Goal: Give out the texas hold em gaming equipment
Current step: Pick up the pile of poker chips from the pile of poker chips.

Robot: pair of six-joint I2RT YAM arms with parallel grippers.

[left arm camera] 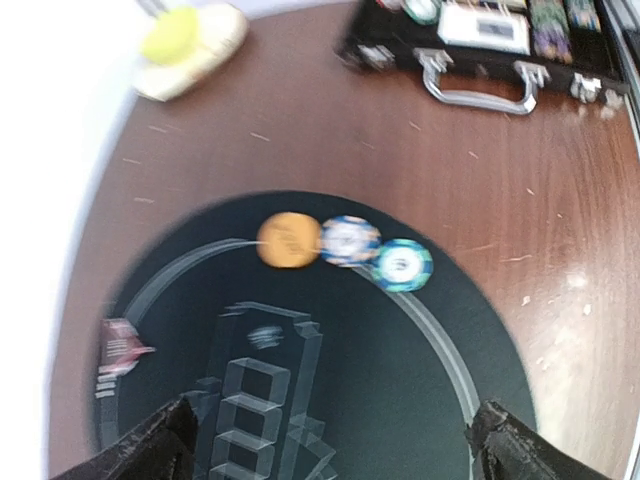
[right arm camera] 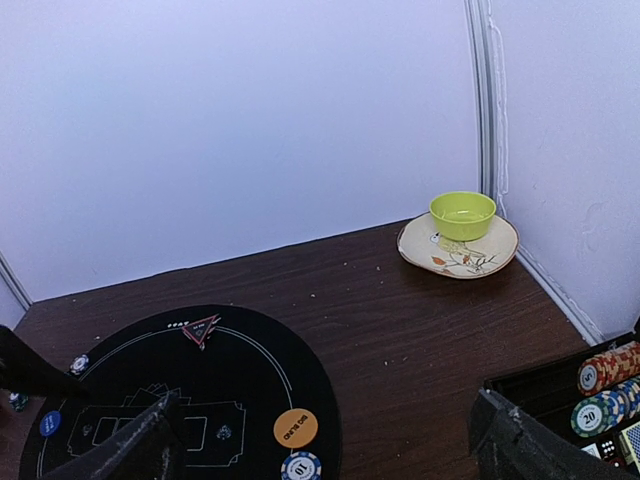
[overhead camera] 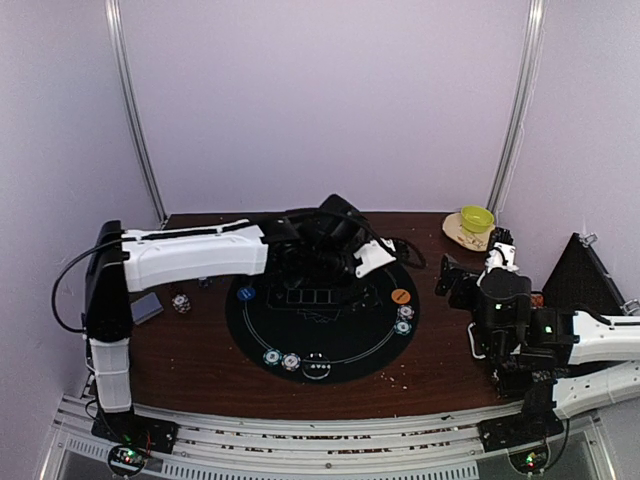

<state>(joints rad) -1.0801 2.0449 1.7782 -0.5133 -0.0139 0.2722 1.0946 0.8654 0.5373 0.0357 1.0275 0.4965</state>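
Top view first: the round black mat [overhead camera: 350, 335] sits mid-table with the gear dotted round its rim. The blue button disc [overhead camera: 246, 294] is on the left, the orange button disc [overhead camera: 401, 296] on the right, and the poker chips [overhead camera: 405, 312] come in pairs, two just below the orange disc and two at the near edge. Off the mat to the left lie the grey-blue cards [overhead camera: 146, 308], with another chip or two beside them. The left gripper [overhead camera: 385, 258] hangs over the mat's far right part and the right gripper [overhead camera: 450, 278] is off the mat's right edge. A yellow-green bowl [overhead camera: 477, 218] stands on a patterned plate [overhead camera: 455, 232] in the far right corner. Left wrist cam: its fingers [left arm camera: 150, 445] are spread wide with nothing between them, above the orange disc and two chips lined up touching. The red triangle marker [left arm camera: 120, 348] is a blur at the left, and an open black case [left arm camera: 400, 55] with a metal handle holds rows of chips. Right wrist cam: fingers [right arm camera: 530, 445] spread wide too, holding nothing. The case corner shows stacked chips inside, and the triangle sits at the mat's far rim.
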